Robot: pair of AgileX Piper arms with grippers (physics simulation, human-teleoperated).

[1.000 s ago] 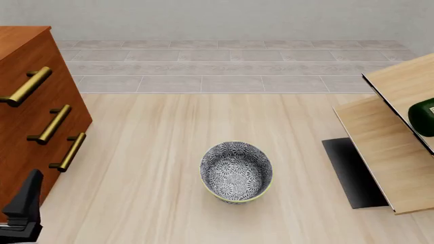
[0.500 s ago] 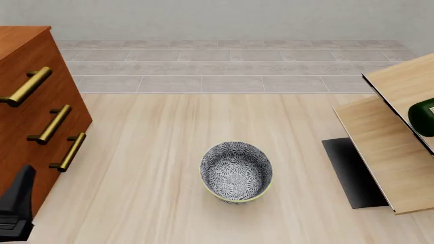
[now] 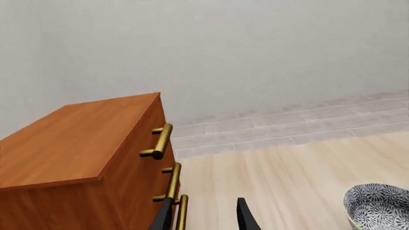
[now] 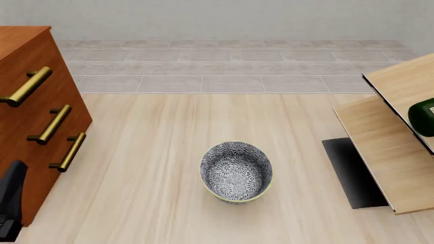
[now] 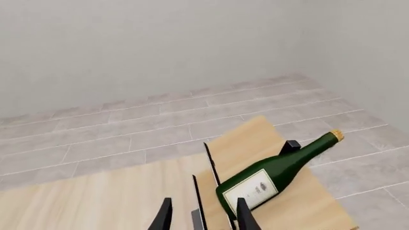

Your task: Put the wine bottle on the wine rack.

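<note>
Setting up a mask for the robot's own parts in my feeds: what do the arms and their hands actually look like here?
Little shows. In each wrist view, two slim, plain black fingers taper to points: the left hand and the right hand. In the front view, only a dark charcoal, angular piece of the left arm shows at the edge. No cables, markings or sleeves are visible.

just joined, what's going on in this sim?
Two-arm bottle-to-rack job. The wine bottle lies on its side on the wine rack, held by neither arm. The right gripper hangs open in front of it, empty. The left gripper, also open and empty, sits by the drawer cabinet. A patterned bowl stands untouched mid-table.
</note>
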